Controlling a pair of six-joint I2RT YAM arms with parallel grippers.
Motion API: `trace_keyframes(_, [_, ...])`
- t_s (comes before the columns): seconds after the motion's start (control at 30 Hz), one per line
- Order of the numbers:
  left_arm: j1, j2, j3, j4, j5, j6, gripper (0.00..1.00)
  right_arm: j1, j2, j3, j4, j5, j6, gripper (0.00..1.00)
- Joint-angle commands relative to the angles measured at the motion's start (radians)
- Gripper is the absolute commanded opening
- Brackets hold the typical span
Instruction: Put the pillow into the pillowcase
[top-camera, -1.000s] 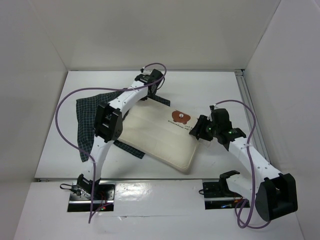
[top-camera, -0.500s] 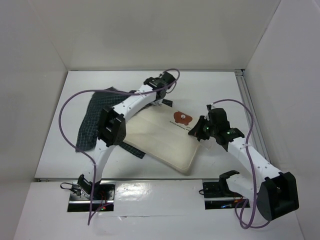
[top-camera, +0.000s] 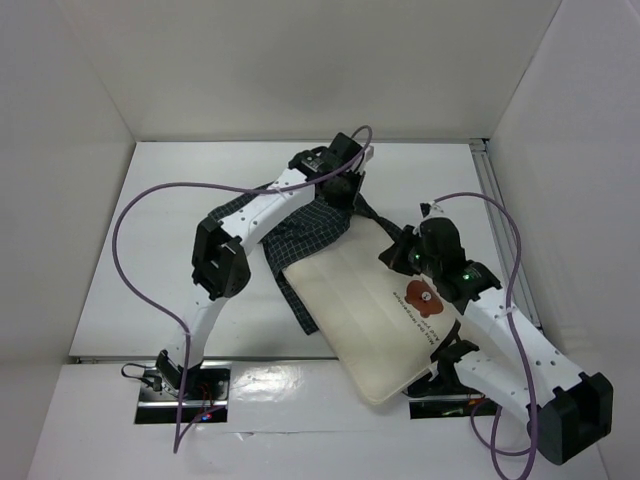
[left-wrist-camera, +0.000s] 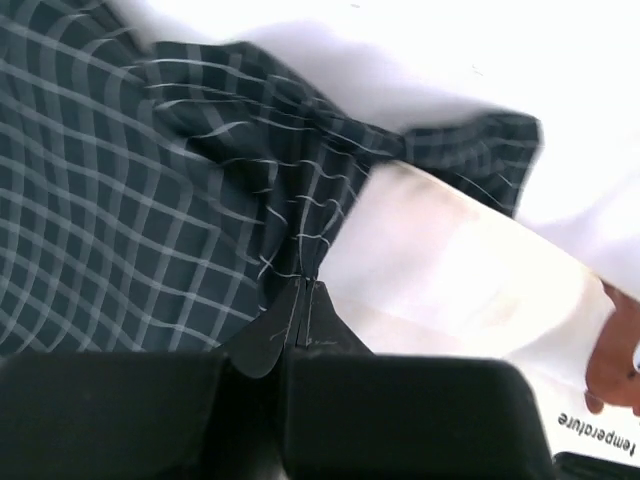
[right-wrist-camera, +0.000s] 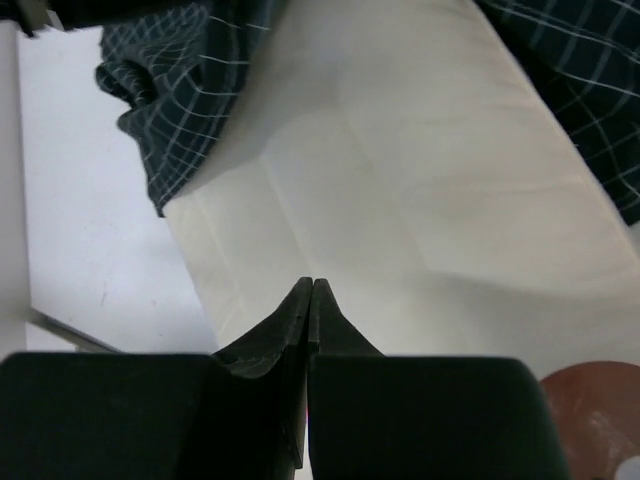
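Observation:
The cream pillow (top-camera: 360, 320) lies slanted, its bear print (top-camera: 422, 296) toward the right arm and its near corner hanging past the table's front edge. The navy checked pillowcase (top-camera: 305, 228) lies crumpled at the pillow's far end, with a strip running down the pillow's left side. My left gripper (top-camera: 348, 200) is shut on a gathered fold of the pillowcase (left-wrist-camera: 150, 200), just beside the pillow (left-wrist-camera: 450, 290). My right gripper (top-camera: 392, 258) is shut, its tips (right-wrist-camera: 312, 285) above the pillow (right-wrist-camera: 400, 200); I see no cloth between them. The pillowcase (right-wrist-camera: 190, 90) shows at that view's upper edges.
White walls close in the table (top-camera: 150, 330) at the back and on both sides. A metal rail (top-camera: 497, 215) runs along the right wall. Purple cables (top-camera: 130, 250) loop out from both arms. The arm bases (top-camera: 180, 385) sit on the front ledge.
Both grippers have closed. The pillow has swung round and slid toward the front edge, the bear print now near the right arm. The left gripper has dragged the pillowcase to the right.

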Motion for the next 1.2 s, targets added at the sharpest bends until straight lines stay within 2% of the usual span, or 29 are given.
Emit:
trace_keyframes(0.0, [0.012,-0.008,0.046,-0.041,-0.029,-0.031,0.05,0.004,-0.006,0.029,-0.065,0.077,-0.021,0.0])
trace_keyframes(0.03, [0.012,-0.021,0.046,-0.052,-0.029,-0.031,0.22,0.004,0.004,0.039,-0.081,0.077,-0.033,0.0])
trace_keyframes(0.13, [0.012,-0.093,-0.012,-0.052,-0.061,-0.031,0.63,0.004,0.004,0.066,-0.105,0.097,-0.085,0.0])
trace_keyframes(0.17, [0.012,-0.109,-0.012,-0.052,-0.072,-0.031,0.82,0.004,0.015,0.066,-0.105,0.097,-0.099,0.0])
trace_keyframes(0.2, [0.012,-0.136,-0.012,-0.064,-0.101,-0.031,0.88,0.004,0.026,0.085,-0.114,0.088,-0.117,0.0])
trace_keyframes(0.23, [0.012,-0.149,-0.012,-0.073,-0.116,-0.031,0.91,0.004,0.059,0.12,-0.123,0.077,-0.163,0.0])
trace_keyframes(0.27, [0.012,-0.163,-0.012,-0.086,-0.133,-0.031,0.93,0.004,0.082,0.144,-0.155,0.062,-0.194,0.09])
trace_keyframes(0.3, [0.012,-0.178,-0.021,-0.095,-0.168,-0.042,0.95,0.004,0.105,0.17,-0.17,0.04,-0.223,0.25])
trace_keyframes(0.33, [0.012,-0.211,-0.021,-0.119,-0.193,-0.069,0.93,0.029,0.147,0.215,-0.186,-0.004,-0.28,0.66])
trace_keyframes(0.37, [0.022,-0.233,-0.035,-0.135,-0.219,-0.091,0.9,0.049,0.164,0.236,-0.219,-0.004,-0.301,0.78])
trace_keyframes(0.4, [0.022,-0.261,-0.096,-0.144,-0.263,-0.114,0.86,0.078,0.178,0.255,-0.233,-0.004,-0.315,0.85])
trace_keyframes(0.43, [0.044,-0.294,-0.148,-0.144,-0.294,-0.144,0.76,0.117,0.198,0.285,-0.247,0.049,-0.328,0.91])
trace_keyframes(0.47, [0.057,-0.378,-0.213,-0.153,-0.313,-0.208,0.73,0.209,0.198,0.298,-0.27,0.083,-0.328,0.99])
trace_keyframes(0.5, [0.075,-0.423,-0.28,-0.153,-0.324,-0.242,0.71,0.26,0.214,0.309,-0.279,0.119,-0.328,1.0])
trace_keyframes(0.53, [0.119,-0.469,-0.423,-0.139,-0.324,-0.278,0.71,0.312,0.224,0.318,-0.289,0.203,-0.308,1.0])
trace_keyframes(0.57, [0.141,-0.518,-0.502,-0.12,-0.302,-0.327,0.71,0.423,0.251,0.333,-0.298,0.253,-0.296,1.0])
trace_keyframes(0.63, [0.183,-0.673,-0.663,-0.015,-0.223,-0.361,0.73,0.539,0.29,0.342,-0.318,0.345,-0.276,1.0])
trace_keyframes(0.67, [0.218,-0.721,-0.812,0.026,-0.19,-0.37,0.74,0.638,0.343,0.359,-0.332,0.42,-0.266,1.0])
trace_keyframes(0.8, [0.289,-0.888,-1.07,0.166,-0.084,-0.407,0.8,0.797,0.529,0.43,-0.361,0.574,-0.237,1.0])
trace_keyframes(0.87, [0.307,-0.931,-1.164,0.218,-0.028,-0.417,0.8,0.823,0.596,0.456,-0.341,0.621,-0.246,1.0])
trace_keyframes(0.97, [0.307,-0.951,-1.271,0.273,0.024,-0.443,0.79,0.799,0.682,0.456,-0.258,0.621,-0.272,0.98])
trace_keyframes(1.07, [0.296,-0.965,-1.339,0.328,0.041,-0.464,0.78,0.727,0.721,0.456,-0.22,0.58,-0.311,0.43])
trace_keyframes(1.1, [0.287,-0.976,-1.382,0.365,0.051,-0.464,0.78,0.706,0.709,0.456,-0.211,0.571,-0.321,0.06])
trace_keyframes(1.13, [0.287,-0.991,-1.403,0.384,0.051,-0.464,0.78,0.705,0.693,0.456,-0.21,0.56,-0.321,0.0])
trace_keyframes(1.17, [0.287,-0.991,-1.422,0.402,0.063,-0.464,0.78,0.696,0.672,0.456,-0.194,0.551,-0.332,0.0])
